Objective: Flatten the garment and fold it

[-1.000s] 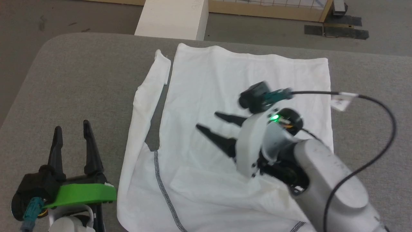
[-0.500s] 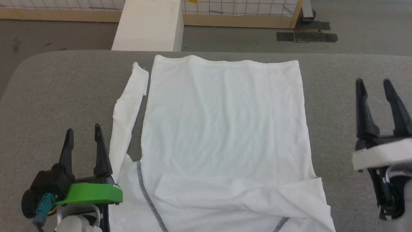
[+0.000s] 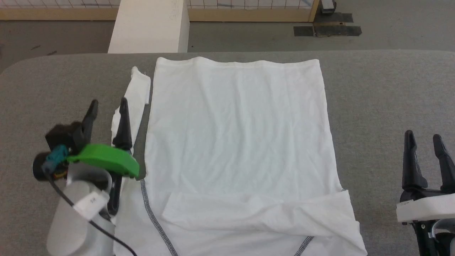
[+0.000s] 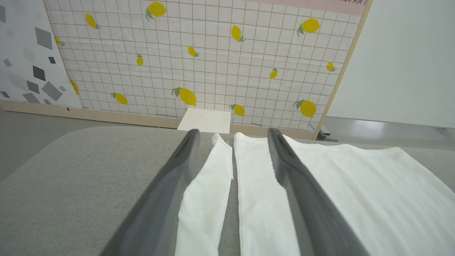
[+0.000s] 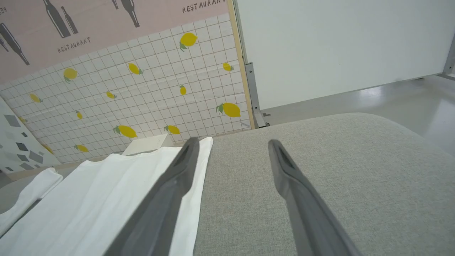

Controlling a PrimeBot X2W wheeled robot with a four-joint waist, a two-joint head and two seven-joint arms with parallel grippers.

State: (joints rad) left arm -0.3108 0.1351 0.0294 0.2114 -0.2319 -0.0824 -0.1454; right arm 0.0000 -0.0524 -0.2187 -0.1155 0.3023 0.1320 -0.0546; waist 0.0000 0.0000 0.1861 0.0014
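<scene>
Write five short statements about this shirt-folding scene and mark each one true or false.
The garment lies spread on the grey table. True.
The left gripper and the right gripper are both open. True.
The right gripper clamps the garment's edge. False: it is over bare table, beside the garment.
A white box stands beyond the table's far edge. True.
The left gripper is over the garment's middle. False: it is by the sleeve on the robot's left.
</scene>
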